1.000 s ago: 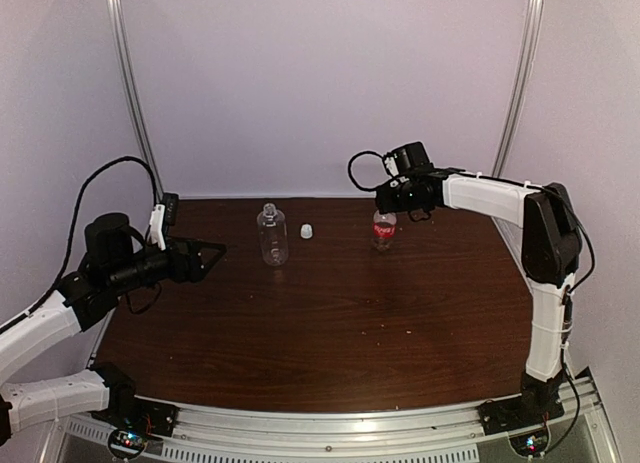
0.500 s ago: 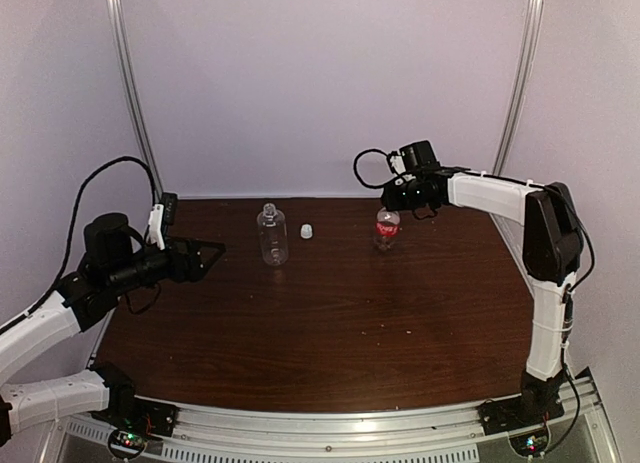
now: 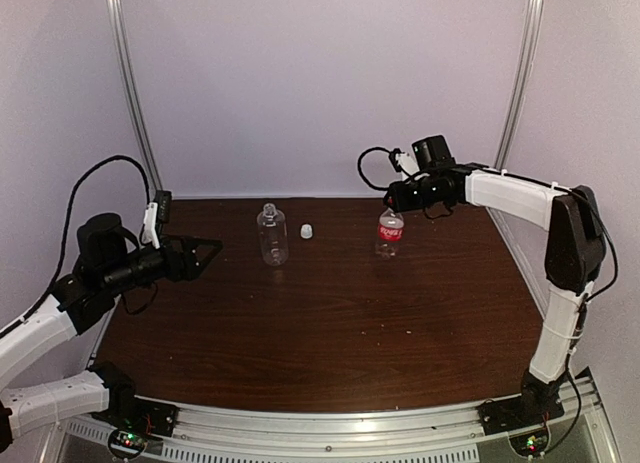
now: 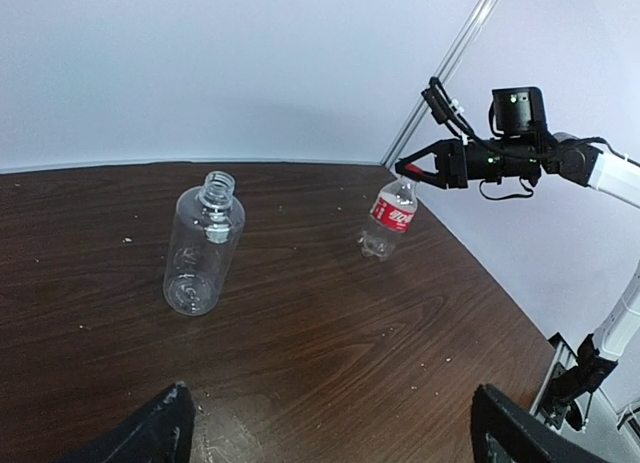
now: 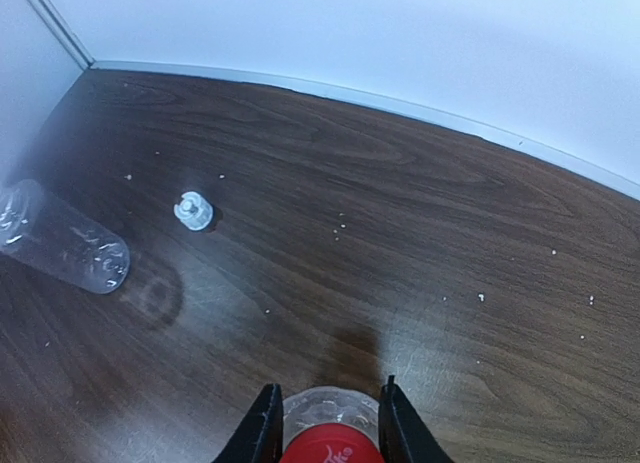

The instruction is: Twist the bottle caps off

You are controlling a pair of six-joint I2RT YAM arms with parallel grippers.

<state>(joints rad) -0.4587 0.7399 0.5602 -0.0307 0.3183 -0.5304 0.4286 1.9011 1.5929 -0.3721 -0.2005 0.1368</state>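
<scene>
The plain bottle [image 3: 272, 235] stands uncapped at the back left, also in the left wrist view [image 4: 205, 245] and the right wrist view [image 5: 62, 251]. The white cap [image 3: 306, 231] lies on the table beside it [image 5: 194, 211]. The red-label bottle [image 3: 389, 233] stands further right [image 4: 390, 218]; its red cap is on. My right gripper [image 3: 393, 195] is at its top [image 4: 400, 169], shut on the red cap [image 5: 330, 451], with the bottle's clear top [image 5: 330, 408] just beyond. My left gripper [image 3: 208, 251] is open and empty, well left of the plain bottle.
The dark wooden table [image 3: 330, 323] ends at the white back wall close behind the bottles. Metal frame poles [image 3: 135, 103] stand at the back corners. An aluminium rail [image 3: 330, 423] runs along the near edge. Small crumbs dot the wood.
My right gripper has risen and shifted right, still at the red-label bottle's top. My left arm has drawn back slightly to the left.
</scene>
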